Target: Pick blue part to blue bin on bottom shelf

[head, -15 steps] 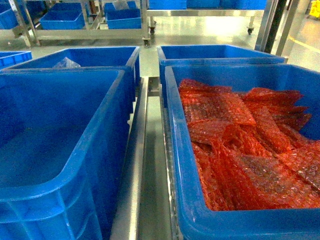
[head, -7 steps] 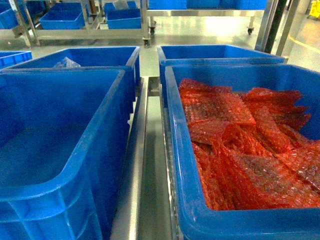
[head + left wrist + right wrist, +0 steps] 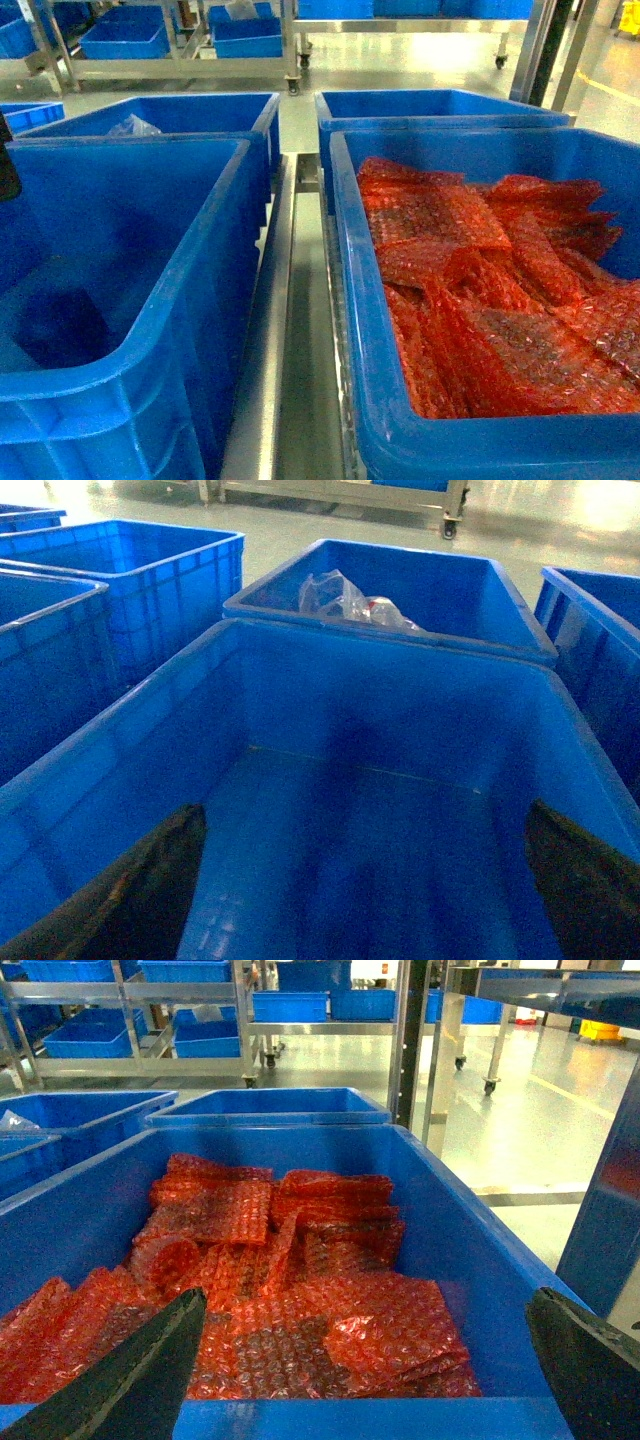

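Observation:
The blue bin (image 3: 120, 250) is the large empty crate at the front left; in the left wrist view its bare floor and walls (image 3: 380, 710) fill the frame. My left gripper (image 3: 365, 815) hangs open above its near end, nothing between the fingers (image 3: 150, 880). A dark bit of the left arm (image 3: 6, 165) shows at the head view's left edge. My right gripper (image 3: 365, 1295) is open and empty over the neighbouring crate of red bubble wrap (image 3: 250, 1290). The blue part is out of view. Steel rails (image 3: 275, 330) run between the crates; I cannot tell whether this is the bottom shelf.
The crate with red bubble wrap (image 3: 480, 290) stands at the front right. Behind the bin is a crate holding a clear plastic bag (image 3: 345, 595), and another blue crate (image 3: 440, 105) sits behind the right one. More racks with blue crates (image 3: 130, 35) stand across the aisle.
A dark piece of my left arm has come into the head view at the left edge, and a shadow now lies on the blue bin's floor. The crates have not moved.

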Tool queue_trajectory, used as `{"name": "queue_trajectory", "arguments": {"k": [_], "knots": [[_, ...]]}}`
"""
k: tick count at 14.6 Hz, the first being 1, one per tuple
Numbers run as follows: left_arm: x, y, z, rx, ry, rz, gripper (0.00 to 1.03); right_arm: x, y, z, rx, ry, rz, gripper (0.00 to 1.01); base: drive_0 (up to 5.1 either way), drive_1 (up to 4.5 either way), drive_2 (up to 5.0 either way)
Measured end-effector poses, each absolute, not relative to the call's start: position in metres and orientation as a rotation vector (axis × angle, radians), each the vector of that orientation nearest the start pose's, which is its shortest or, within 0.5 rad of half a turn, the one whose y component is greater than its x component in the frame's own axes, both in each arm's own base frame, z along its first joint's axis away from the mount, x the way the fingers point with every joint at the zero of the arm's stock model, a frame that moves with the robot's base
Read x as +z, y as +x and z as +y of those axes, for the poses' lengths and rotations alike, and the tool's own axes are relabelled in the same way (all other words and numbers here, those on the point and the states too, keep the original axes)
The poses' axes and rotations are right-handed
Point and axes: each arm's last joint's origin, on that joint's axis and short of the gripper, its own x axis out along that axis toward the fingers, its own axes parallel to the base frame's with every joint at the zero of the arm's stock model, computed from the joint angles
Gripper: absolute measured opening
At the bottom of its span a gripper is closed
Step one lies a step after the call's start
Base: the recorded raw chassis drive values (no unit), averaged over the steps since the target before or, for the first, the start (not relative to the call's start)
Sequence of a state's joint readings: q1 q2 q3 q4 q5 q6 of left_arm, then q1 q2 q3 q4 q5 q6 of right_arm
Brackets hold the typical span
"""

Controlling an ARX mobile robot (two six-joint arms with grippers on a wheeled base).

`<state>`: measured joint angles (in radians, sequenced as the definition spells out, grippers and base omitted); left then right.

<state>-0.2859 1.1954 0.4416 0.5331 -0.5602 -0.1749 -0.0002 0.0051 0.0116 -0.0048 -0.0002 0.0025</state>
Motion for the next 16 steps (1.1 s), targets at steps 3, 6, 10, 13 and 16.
{"name": "queue_trajectory", "arguments": {"k": [3,6,10,13,16], "knots": [[0.199,0.213,-0.037,0.059,-0.059,0.017,0.76,0.167,0.097,0.0,0.0,0.002,-0.001,0.98,0.0,0.0,0.0],[0.188,0.186,-0.023,0.005,-0.017,0.009,0.36,0.167,0.097,0.0,0.0,0.002,-0.001,0.98,0.0,0.0,0.0],[0.178,0.161,-0.011,0.004,-0.016,0.012,0.02,0.167,0.097,0.0,0.0,0.002,-0.001,0.98,0.0,0.0,0.0],[0.172,0.147,0.001,0.017,-0.017,-0.009,0.02,0.167,0.097,0.0,0.0,0.002,-0.001,0.98,0.0,0.0,0.0],[0.166,0.137,0.0,-0.001,-0.016,0.007,0.02,0.167,0.097,0.0,0.0,0.002,-0.002,0.98,0.0,0.0,0.0]]}}
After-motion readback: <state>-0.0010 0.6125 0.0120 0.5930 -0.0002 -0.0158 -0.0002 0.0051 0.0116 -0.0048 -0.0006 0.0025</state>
